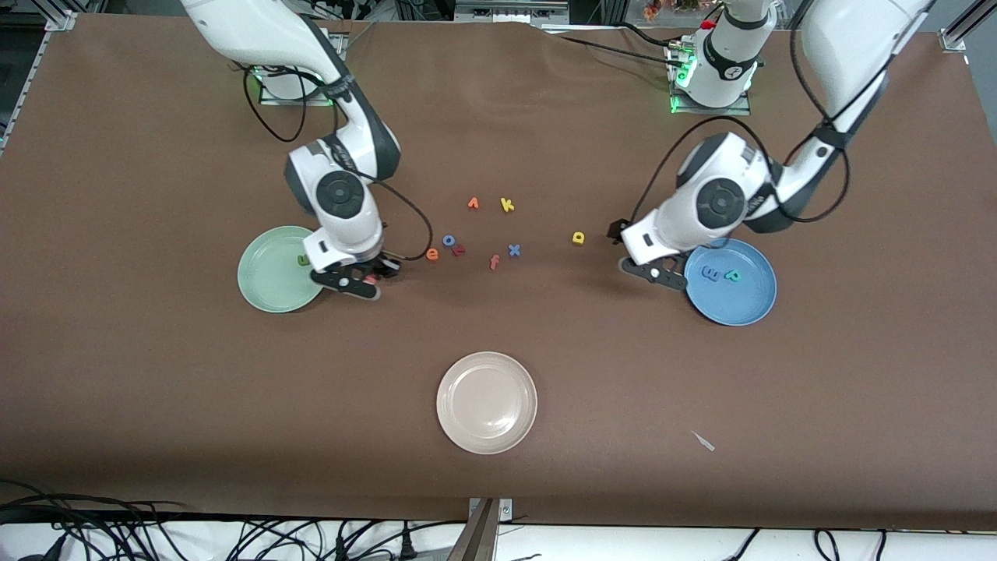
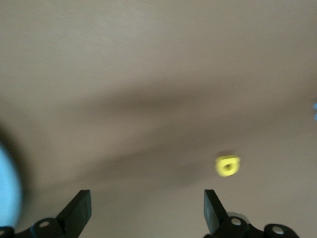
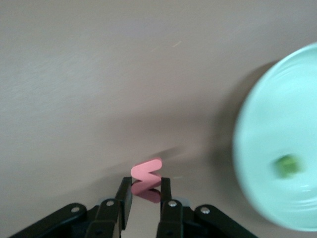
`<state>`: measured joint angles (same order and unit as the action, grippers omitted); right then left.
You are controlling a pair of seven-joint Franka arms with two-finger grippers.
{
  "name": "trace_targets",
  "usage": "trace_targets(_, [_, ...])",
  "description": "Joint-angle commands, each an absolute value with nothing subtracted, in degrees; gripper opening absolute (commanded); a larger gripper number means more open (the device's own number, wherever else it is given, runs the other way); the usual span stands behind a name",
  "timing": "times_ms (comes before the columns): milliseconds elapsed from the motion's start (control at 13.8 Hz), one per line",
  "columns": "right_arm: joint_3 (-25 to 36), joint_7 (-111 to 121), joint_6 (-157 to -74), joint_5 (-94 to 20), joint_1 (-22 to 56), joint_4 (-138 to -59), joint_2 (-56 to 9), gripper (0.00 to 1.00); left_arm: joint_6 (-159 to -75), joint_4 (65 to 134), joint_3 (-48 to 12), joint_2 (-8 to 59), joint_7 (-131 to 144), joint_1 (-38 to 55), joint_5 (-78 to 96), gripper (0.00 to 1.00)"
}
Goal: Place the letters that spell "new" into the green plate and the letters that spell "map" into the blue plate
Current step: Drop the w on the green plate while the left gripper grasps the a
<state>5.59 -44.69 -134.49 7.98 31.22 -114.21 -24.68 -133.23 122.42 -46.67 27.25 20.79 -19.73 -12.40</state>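
- Brown table, front view: right gripper (image 1: 366, 282) beside the green plate (image 1: 269, 290) holding n (image 1: 303, 260); left gripper (image 1: 650, 269) between yellow a (image 1: 578, 238) and blue plate (image 1: 748, 300).
- Left wrist view: fingers (image 2: 79, 210) spread, empty; a ahead.
- Right wrist view: jaws pinch pink w (image 3: 146, 171); plate alongside.

High front camera facing both bases, wrist cameras close above table (image 1: 156, 389), all sharing its brown surface

This was a robotics lab. Two white arms stood bolted on metal base plates (image 1: 709, 101) along one edge of a brown-covered worktop (image 1: 156, 374), aluminium framing (image 1: 958, 31) showed at its corners, and loose black cables (image 1: 156, 534) ran below the edge nearest the front camera.
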Motion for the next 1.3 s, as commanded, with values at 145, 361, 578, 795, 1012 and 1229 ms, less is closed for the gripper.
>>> trace_targets(145, [11.3,-31.1,-135.7,8.7,31.4,-124.0,-17.2,0.07,-141.3,125.1,-46.2,27.3,38.2,-12.0,-13.2,1.0])
trace_targets(361, [19.2,-18.8,-147.3,8.7,31.4,-135.6,-13.0,0.08,-141.8,124.9,-46.3,30.4,44.8,-11.2,-24.5,1.0])
trace_targets(578, [22.9,-13.4,-152.1,8.6,31.4,-137.9,-13.2,0.37,-141.8,124.3,-46.4,33.0,49.9,-11.0,-31.7,1.0])
trace_targets(795, [22.2,-16.4,-152.1,8.1,31.5,-137.7,-13.4,0.7,-144.8,124.2,-46.2,35.5,50.4,-11.1,-32.8,0.97])
trace_targets(1012, [16.4,-27.4,-151.8,8.0,31.6,-137.0,-13.3,0.71,-145.0,123.7,-46.1,36.9,51.9,-10.5,-32.9,0.88])
trace_targets(1229, [9.5,-40.9,-151.8,8.0,31.8,-134.7,-14.3,0.71,-144.9,123.7,-46.0,36.9,51.9,-10.5,-34.5,0.66])
